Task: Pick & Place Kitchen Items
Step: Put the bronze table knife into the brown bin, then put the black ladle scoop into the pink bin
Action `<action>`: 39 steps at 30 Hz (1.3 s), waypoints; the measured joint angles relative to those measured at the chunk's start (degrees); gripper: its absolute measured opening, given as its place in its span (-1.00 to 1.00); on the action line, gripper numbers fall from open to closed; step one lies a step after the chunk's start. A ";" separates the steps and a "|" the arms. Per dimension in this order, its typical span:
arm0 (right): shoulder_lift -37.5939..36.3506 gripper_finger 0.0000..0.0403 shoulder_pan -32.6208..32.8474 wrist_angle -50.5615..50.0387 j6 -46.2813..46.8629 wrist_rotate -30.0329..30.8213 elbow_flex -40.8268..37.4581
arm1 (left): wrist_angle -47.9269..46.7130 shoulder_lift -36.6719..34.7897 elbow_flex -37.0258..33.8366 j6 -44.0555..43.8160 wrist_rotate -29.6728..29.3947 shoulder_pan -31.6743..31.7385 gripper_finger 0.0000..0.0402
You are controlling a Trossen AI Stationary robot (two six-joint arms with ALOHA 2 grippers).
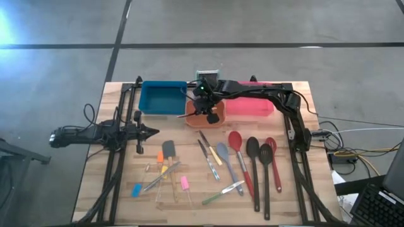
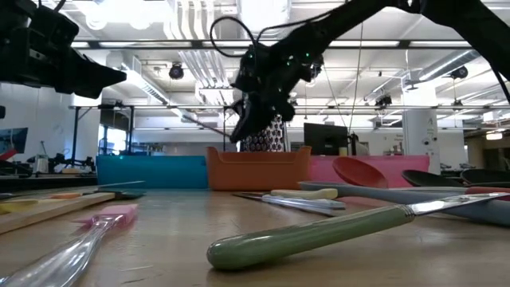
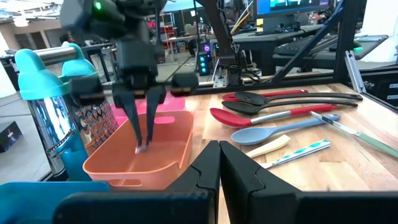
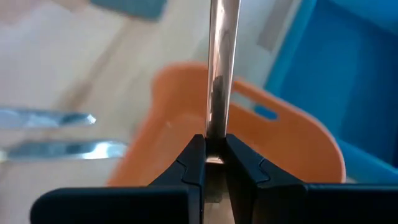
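My right gripper (image 1: 203, 106) hangs over the orange bin (image 1: 196, 121) at the table's far side, shut on a slim metal utensil (image 4: 216, 81). The utensil also shows in the low view (image 2: 209, 123) as a thin rod sticking out of the gripper (image 2: 241, 130). My left gripper (image 1: 153, 132) waits shut and empty at the table's left, and shows in its wrist view (image 3: 219, 167). Many loose utensils lie flat on the table's near half: red spoon (image 1: 236, 142), black spoons (image 1: 254, 162), grey spatula (image 1: 168, 151), green-handled knife (image 2: 319, 233). My right gripper pinches the slim metal utensil's flat shaft (image 4: 215, 127) between its two fingertips. The fingers (image 3: 134, 118) come from above, pointing down into the orange bin. The utensil lies across them, sticks out toward the table's left and is lifted clear above the bin's floor.
A blue bin (image 1: 163, 98) stands left of the orange bin and a pink bin (image 1: 252, 108) right of it. A metal box grater with a teal handle stands behind them. Black frame rails (image 1: 117, 164) run along both table sides.
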 joint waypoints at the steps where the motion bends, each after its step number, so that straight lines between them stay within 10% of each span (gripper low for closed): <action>1: 0.00 -0.87 -0.02 0.61 -0.82 0.71 -0.76 | -0.01 0.00 0.00 0.00 0.00 -0.01 -0.93; 20: -0.13 -0.87 -0.15 2.63 -5.31 4.62 -8.99 | -0.02 0.00 0.00 0.00 0.00 0.00 -0.93; 39: -1.49 -0.43 -0.04 2.83 0.75 5.41 -8.62 | 0.01 0.00 0.00 0.00 0.00 -0.01 -0.93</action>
